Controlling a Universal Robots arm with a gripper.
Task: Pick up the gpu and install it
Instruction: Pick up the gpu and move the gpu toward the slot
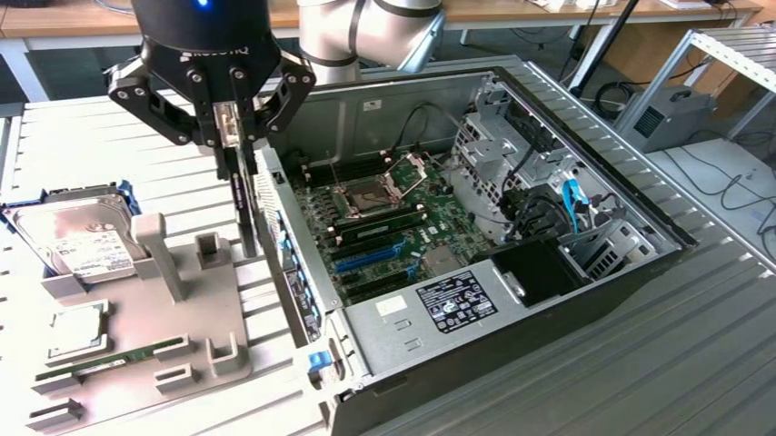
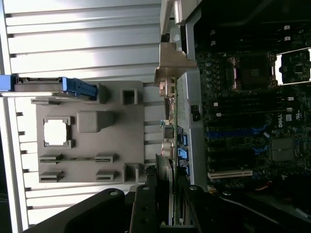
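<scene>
The gripper (image 1: 231,136) is gripping the gpu (image 1: 246,204) by its upper edge, with the fingers pressing on both flat faces. The card is hanging upright and edge-on between the gray fixture (image 1: 182,345) and the near wall of the open case (image 1: 485,309). Its lower end is hanging in the air, clear of the fixture. In the wrist view the card is running away from the fingers toward its silver bracket (image 2: 172,60), beside the motherboard (image 2: 243,121). A hard drive (image 1: 79,241) is standing on edge at the fixture's far corner. The card is looking stiff and fairly light but fragile. Holding it by the board edge, away from the fan and contacts, is probably the safest grip.
</scene>
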